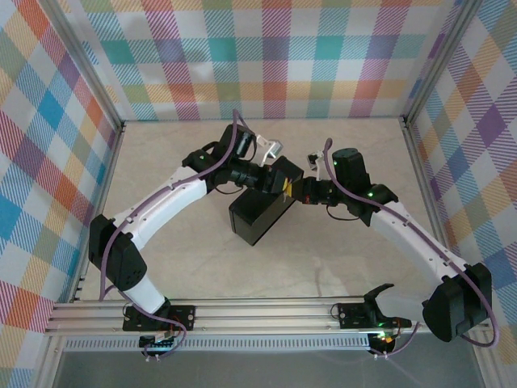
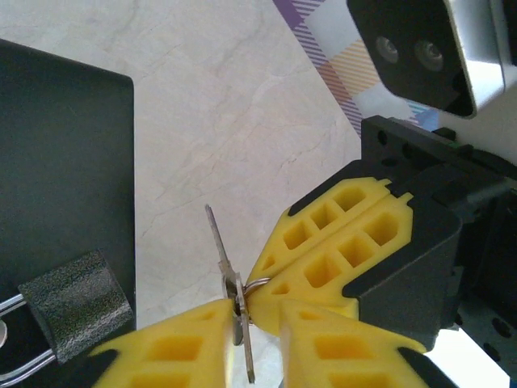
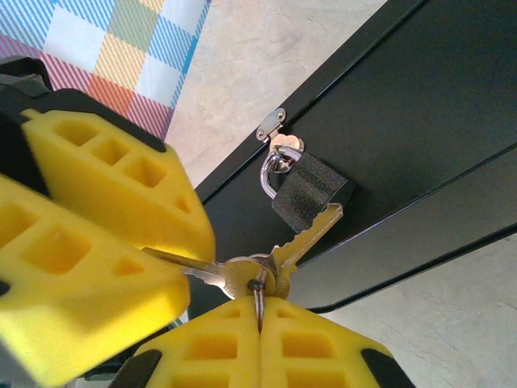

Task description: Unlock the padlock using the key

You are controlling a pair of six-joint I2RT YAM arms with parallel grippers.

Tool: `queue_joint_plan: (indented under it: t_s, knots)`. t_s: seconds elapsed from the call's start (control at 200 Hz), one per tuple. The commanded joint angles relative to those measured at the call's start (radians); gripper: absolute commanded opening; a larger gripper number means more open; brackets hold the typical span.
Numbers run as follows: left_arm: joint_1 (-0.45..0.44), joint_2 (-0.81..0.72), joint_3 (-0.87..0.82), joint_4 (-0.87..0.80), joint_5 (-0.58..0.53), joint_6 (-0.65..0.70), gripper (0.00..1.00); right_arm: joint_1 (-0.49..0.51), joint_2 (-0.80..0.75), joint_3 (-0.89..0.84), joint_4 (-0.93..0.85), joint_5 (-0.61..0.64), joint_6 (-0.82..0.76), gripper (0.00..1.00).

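Key (image 3: 311, 230) clear of padlock (image 3: 313, 192), right gripper (image 3: 260, 311) clamping keyring (image 3: 258, 283)

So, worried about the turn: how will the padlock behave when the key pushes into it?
The padlock hangs by its shackle from a hasp on the box, so it will probably swing away, not stay put. Its compact metal body looks heavy for its size; the pebbled finish should grip.

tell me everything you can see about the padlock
The padlock is small, with a dark grey speckled metal-looking body and a shiny silver shackle that looks closed and is hooked to a silver latch on the edge of the black box. It lies tilted against the box side. The tip of a brass-coloured key on a ring is held clear of its lower end, not in the keyhole.
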Motion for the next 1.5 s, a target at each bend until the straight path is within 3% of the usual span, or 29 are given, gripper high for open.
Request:
queue_joint_plan:
  t_s: [0.0,0.115,0.25,0.445,0.57,0.82,1.0,1.495]
  knots:
    - [-0.016,0.015,0.034,-0.024,0.003,0.018,0.09,-0.006,0.001,0.028,-0.004,-0.018,-0.009,0.0]
    - [-0.016,0.015,0.032,-0.03,0.005,0.029,0.0,-0.006,-0.004,0.025,-0.011,-0.012,-0.012,0.01]
    - [-0.013,0.01,0.02,-0.031,0.003,0.05,0.0,-0.007,-0.018,0.02,-0.035,-0.009,-0.034,0.07]
    - [0.005,0.003,0.003,-0.002,0.097,0.103,0.0,-0.034,-0.066,-0.006,-0.096,-0.032,-0.084,0.34]
    - [0.014,-0.002,0.003,-0.01,0.159,0.161,0.0,-0.086,-0.103,-0.033,-0.105,-0.085,-0.09,0.4]
    - [0.025,-0.002,-0.002,-0.034,0.289,0.265,0.0,-0.154,-0.108,-0.059,-0.022,-0.257,-0.079,0.39]
    - [0.028,0.0,-0.002,-0.043,0.32,0.292,0.0,-0.168,-0.091,-0.095,0.079,-0.379,-0.055,0.34]
    - [0.035,0.007,0.006,-0.024,0.333,0.261,0.0,-0.17,-0.112,-0.157,0.195,-0.478,-0.048,0.33]
